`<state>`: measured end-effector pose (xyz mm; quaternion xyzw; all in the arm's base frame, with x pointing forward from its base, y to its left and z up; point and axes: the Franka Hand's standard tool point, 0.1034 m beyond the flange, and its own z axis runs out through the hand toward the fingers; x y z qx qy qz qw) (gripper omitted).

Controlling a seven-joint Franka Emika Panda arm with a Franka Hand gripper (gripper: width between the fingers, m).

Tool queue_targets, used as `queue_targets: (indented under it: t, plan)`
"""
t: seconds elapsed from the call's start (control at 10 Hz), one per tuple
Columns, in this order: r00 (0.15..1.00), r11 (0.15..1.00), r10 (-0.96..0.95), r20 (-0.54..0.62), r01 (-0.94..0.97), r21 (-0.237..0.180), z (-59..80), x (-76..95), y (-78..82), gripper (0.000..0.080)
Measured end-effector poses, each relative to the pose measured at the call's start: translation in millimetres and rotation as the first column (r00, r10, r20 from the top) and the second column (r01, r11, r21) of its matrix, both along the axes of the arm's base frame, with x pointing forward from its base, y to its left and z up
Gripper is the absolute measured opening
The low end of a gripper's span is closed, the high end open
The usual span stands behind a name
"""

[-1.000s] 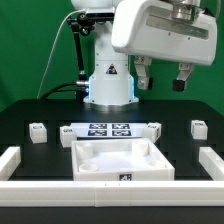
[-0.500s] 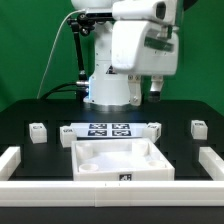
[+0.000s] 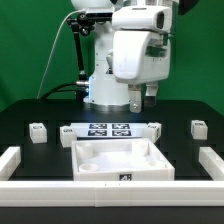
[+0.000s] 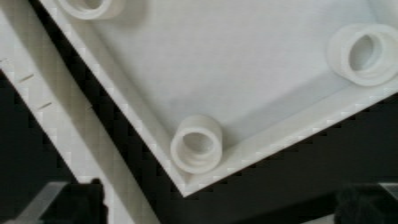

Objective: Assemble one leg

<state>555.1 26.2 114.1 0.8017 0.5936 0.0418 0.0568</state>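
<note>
Small white legs with tags stand on the black table: one at the exterior view's left [image 3: 38, 131], one at its right [image 3: 198, 128], and two at the ends of the marker board [image 3: 67, 130] [image 3: 154, 127]. The large white square panel [image 3: 120, 160] lies in front of them. My gripper [image 3: 143, 98] hangs high above the marker board's right part, open and empty, touching nothing. In the wrist view the gripper [image 4: 214, 205] shows only as dark fingertips [image 4: 63, 200] far apart, over the panel's corner [image 4: 249, 90] with a round socket [image 4: 192, 143]. No leg shows there.
The marker board [image 3: 108, 129] lies behind the panel; a white strip [image 4: 63, 120] along the panel's edge in the wrist view is probably the front rail. White rails border the table at the left [image 3: 10, 160], right [image 3: 212, 160] and front [image 3: 110, 196]. The robot base [image 3: 108, 85] stands behind.
The hand has swung toward the exterior view's left and turned about its axis, so the fingers now look close together side-on. It has dropped slightly. No part has moved.
</note>
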Motion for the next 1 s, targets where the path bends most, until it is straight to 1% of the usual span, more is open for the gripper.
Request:
queue_targets:
  t: [0.1, 0.2, 0.3, 0.4, 0.5, 0.8, 0.9, 1.0]
  plan:
    - [0.998, 0.998, 0.062, -0.007, -0.062, -0.009, -8.5, -11.8, 1.6, 0.0650]
    - [0.990, 0.990, 0.140, -0.024, -0.141, -0.026, -13.7, -19.1, 5.7, 0.0650]
    - [0.975, 0.975, 0.218, -0.038, -0.220, -0.038, -17.4, -22.5, 7.0, 0.0650]
    - [0.966, 0.966, 0.253, -0.050, -0.255, -0.048, -20.3, -25.9, 5.5, 0.0650]
    - [0.970, 0.970, 0.237, -0.055, -0.239, -0.047, -21.8, -28.5, -2.6, 0.0650]
    - [0.971, 0.971, 0.234, -0.055, -0.236, -0.047, -22.0, -28.1, -2.4, 0.0650]
    - [0.964, 0.964, 0.259, -0.058, -0.262, -0.048, -23.7, -29.4, -4.9, 0.0650]
    - [0.951, 0.951, 0.302, -0.068, -0.306, -0.046, -30.2, -36.9, -12.7, 0.0650]
